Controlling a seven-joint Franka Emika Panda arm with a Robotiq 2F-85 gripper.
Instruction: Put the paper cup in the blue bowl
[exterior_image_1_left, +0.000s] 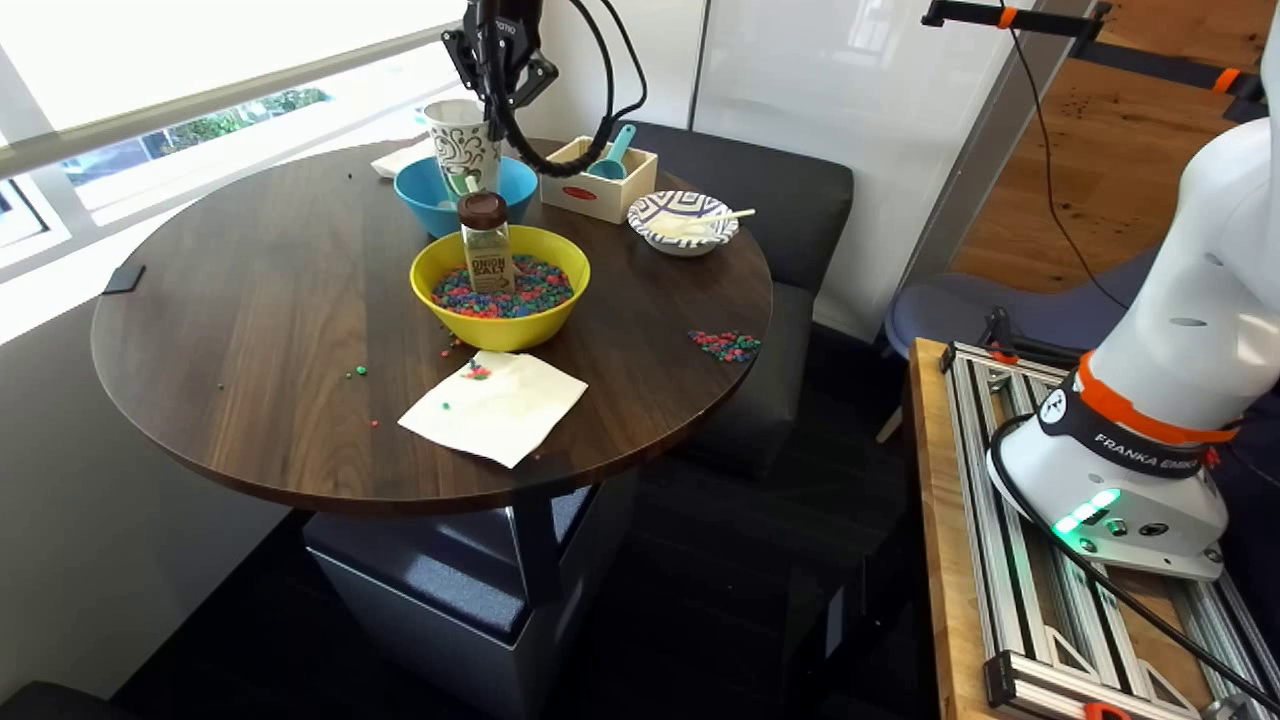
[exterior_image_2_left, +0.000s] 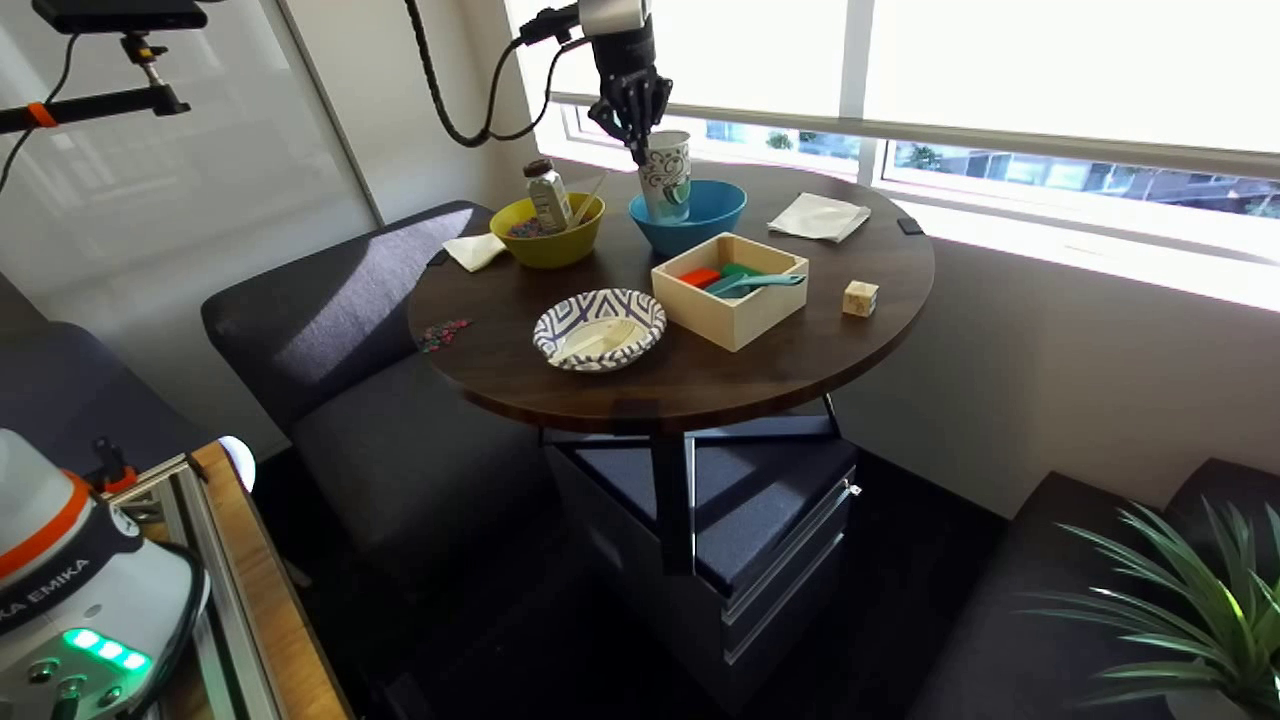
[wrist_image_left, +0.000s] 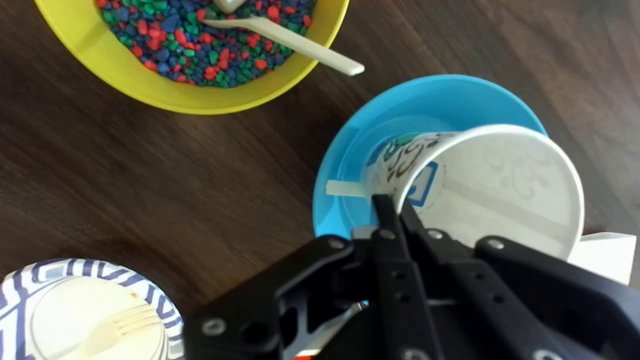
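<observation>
The paper cup (exterior_image_1_left: 463, 145) is cream-white with a dark and green print. It stands upright or slightly tilted with its lower part inside the blue bowl (exterior_image_1_left: 420, 198) in both exterior views, where the cup (exterior_image_2_left: 666, 172) and the bowl (exterior_image_2_left: 676, 238) also show. My gripper (wrist_image_left: 392, 206) is shut on the cup's rim, one finger outside and one inside the wall. In the wrist view the cup's open mouth (wrist_image_left: 520, 175) covers much of the blue bowl (wrist_image_left: 450, 97). Whether the cup's base touches the bowl's floor I cannot tell.
A yellow bowl (exterior_image_1_left: 500, 333) of coloured pebbles holds an onion salt bottle (exterior_image_1_left: 488, 250) beside the blue bowl. A wooden box (exterior_image_2_left: 735, 310) with scoops and a white patterned dish (exterior_image_2_left: 600, 335) stand near. A pale strip (wrist_image_left: 344, 188) lies in the blue bowl.
</observation>
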